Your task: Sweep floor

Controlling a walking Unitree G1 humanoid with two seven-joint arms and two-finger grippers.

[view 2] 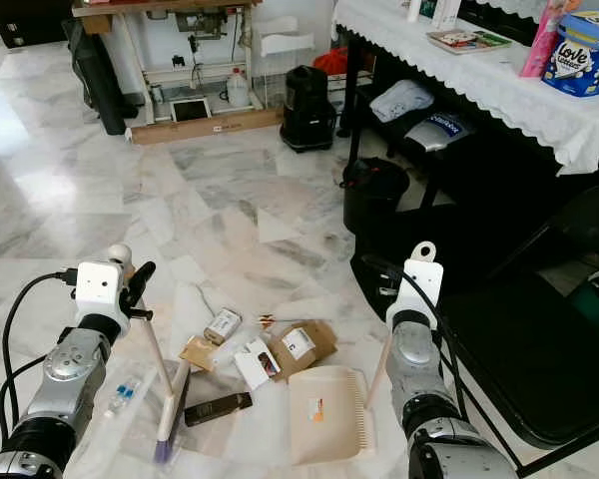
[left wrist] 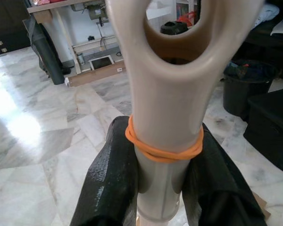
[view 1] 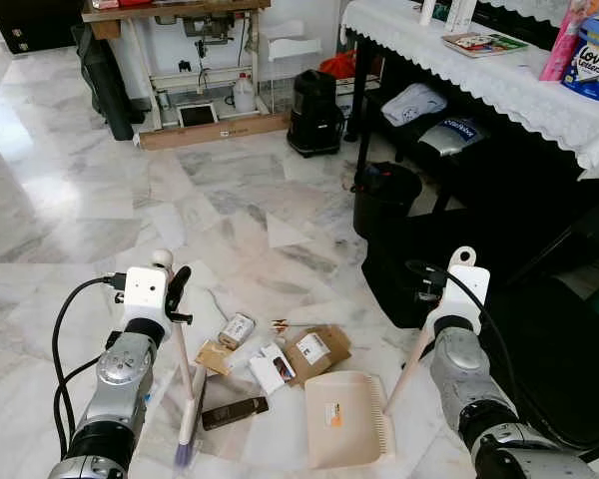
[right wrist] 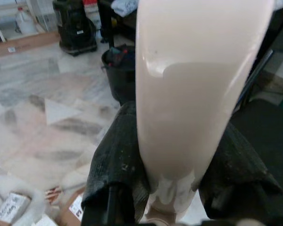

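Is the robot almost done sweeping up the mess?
Not yet. It has the tools ready: the left gripper holds the broom and the right gripper holds the dustpan, set on the floor. The litter lies beside the pan, none inside it. Sweeping it in is what's left.

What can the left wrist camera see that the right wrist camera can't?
Left wrist camera: an orange rubber band around the brush handle, which has a hole at its end and sits in the left hand. Right wrist camera: the plain dustpan handle in the right hand, and a small white box lying on the floor. Both: the black bin and the marble floor.
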